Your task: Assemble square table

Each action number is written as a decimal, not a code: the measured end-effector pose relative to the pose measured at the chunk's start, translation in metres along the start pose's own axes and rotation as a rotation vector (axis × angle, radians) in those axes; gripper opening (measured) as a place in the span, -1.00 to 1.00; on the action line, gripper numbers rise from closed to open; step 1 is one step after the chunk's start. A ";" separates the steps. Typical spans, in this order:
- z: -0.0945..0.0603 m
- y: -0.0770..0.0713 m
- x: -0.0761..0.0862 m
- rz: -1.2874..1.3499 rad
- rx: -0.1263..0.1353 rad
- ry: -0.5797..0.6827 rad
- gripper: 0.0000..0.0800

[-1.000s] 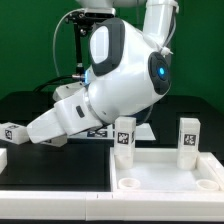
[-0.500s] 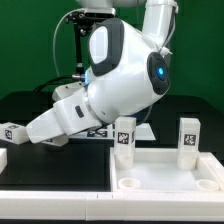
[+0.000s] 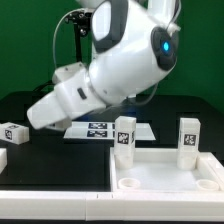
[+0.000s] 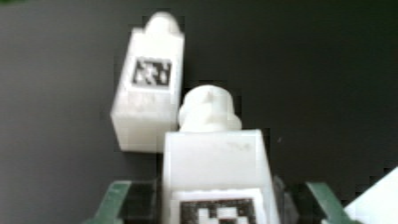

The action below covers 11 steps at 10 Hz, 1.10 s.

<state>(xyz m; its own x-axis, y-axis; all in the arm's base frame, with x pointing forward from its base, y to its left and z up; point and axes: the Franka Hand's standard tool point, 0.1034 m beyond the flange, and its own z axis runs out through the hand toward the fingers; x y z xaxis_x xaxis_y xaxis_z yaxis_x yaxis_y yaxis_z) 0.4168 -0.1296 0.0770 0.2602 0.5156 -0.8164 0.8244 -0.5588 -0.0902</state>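
Observation:
My gripper (image 4: 222,202) is shut on a white table leg (image 4: 217,150). The leg's tag sits between the green fingers (image 4: 125,200) and its rounded peg points away from me. A second leg (image 4: 146,85) lies on the black table just beyond the held one; in the exterior view this lying leg (image 3: 14,132) is at the left. The square table top (image 3: 165,180) lies at the lower right of the exterior view, with two legs (image 3: 124,135) (image 3: 188,138) standing upright at its back corners. The white arm (image 3: 75,95) hides the gripper in the exterior view.
The marker board (image 3: 100,128) lies flat on the black table behind the table top. A small white piece (image 3: 2,158) shows at the exterior view's left edge. A black stand with cables (image 3: 72,40) rises at the back.
The arm's lower end has risen off the table and tilted steeper, uncovering the marker board. The lying leg and the two standing legs have not moved.

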 end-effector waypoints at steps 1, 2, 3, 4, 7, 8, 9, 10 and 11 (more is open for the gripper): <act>-0.014 0.008 -0.015 0.004 0.004 0.058 -0.30; -0.021 0.016 -0.026 0.030 -0.004 0.095 -0.29; -0.019 0.018 -0.019 0.028 -0.019 0.173 -0.29; -0.017 0.017 -0.018 0.018 -0.015 0.236 -0.29; -0.050 0.021 -0.024 0.082 0.071 0.370 -0.29; -0.092 0.041 -0.032 0.133 0.111 0.393 -0.29; -0.124 0.058 -0.033 0.175 0.115 0.472 -0.29; -0.152 0.063 -0.033 0.205 0.108 0.544 -0.29; -0.165 0.057 -0.027 0.226 0.065 0.594 -0.29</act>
<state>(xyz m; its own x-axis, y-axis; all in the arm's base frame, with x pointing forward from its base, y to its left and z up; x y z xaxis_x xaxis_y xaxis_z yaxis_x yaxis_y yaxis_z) 0.5399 -0.0685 0.1884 0.6738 0.6423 -0.3653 0.6892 -0.7246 -0.0029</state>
